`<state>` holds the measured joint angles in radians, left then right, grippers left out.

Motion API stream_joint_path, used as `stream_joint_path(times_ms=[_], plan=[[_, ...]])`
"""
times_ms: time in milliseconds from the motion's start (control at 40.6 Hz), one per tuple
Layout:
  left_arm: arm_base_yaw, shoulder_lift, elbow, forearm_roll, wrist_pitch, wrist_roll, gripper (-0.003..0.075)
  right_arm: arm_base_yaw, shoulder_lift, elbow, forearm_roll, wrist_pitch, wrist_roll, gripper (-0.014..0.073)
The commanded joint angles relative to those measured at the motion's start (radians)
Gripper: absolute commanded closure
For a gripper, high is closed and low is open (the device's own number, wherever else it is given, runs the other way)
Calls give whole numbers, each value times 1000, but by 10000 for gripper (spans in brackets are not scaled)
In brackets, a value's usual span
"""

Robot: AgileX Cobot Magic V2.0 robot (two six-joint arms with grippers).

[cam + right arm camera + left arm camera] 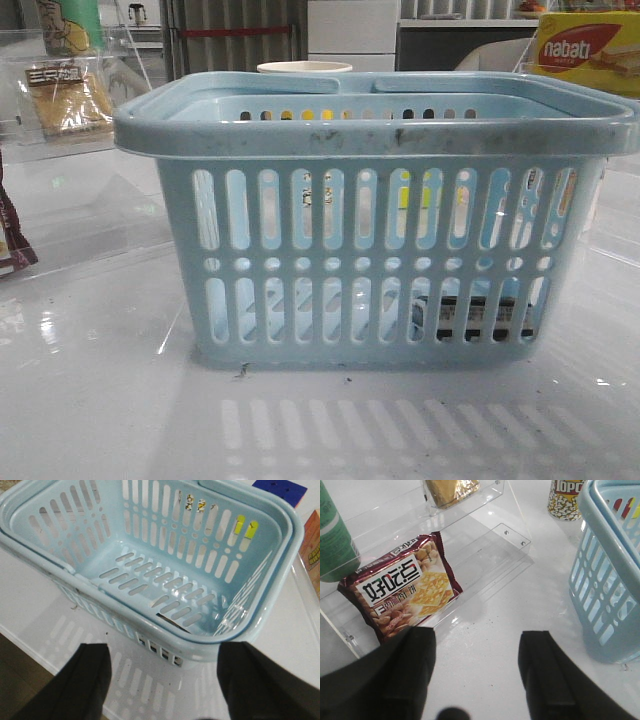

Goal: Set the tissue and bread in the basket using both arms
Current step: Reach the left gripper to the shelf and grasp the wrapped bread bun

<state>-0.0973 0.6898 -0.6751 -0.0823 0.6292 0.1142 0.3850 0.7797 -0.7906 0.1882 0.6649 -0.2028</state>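
Observation:
The light-blue basket (380,210) fills the middle of the front view. Low inside it, against the front wall near the right corner, a black and white tissue pack (478,316) shows through the slots. In the right wrist view only a dark sliver of the tissue (171,621) peeks out under the rim. The bread (68,95) sits on a clear shelf at the far left, and its golden packet (451,490) shows in the left wrist view. My left gripper (477,670) hangs open over bare table between shelf and basket. My right gripper (165,680) is open, just outside the basket's near wall (160,647).
A maroon cracker packet (402,587) and a green bottle (332,540) rest on the clear acrylic shelf (505,540). A popcorn cup (565,500) stands behind the basket. The nabati box (585,50) is at the far right. The table's edge (30,650) runs close to my right gripper.

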Motion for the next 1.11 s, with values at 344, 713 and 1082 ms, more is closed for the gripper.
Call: stream_joint_path(times_ms=[344, 713, 1082], plan=[[-7, 317, -205, -10, -122, -4, 115, 2, -32, 3, -3, -72, -9, 46], [-5, 733, -564, -10, -203, -133, 115, 2, -32, 3, -3, -72, -9, 46], [66, 995, -825, -38, -240, -336, 115, 2, -32, 3, -3, -72, -9, 46]])
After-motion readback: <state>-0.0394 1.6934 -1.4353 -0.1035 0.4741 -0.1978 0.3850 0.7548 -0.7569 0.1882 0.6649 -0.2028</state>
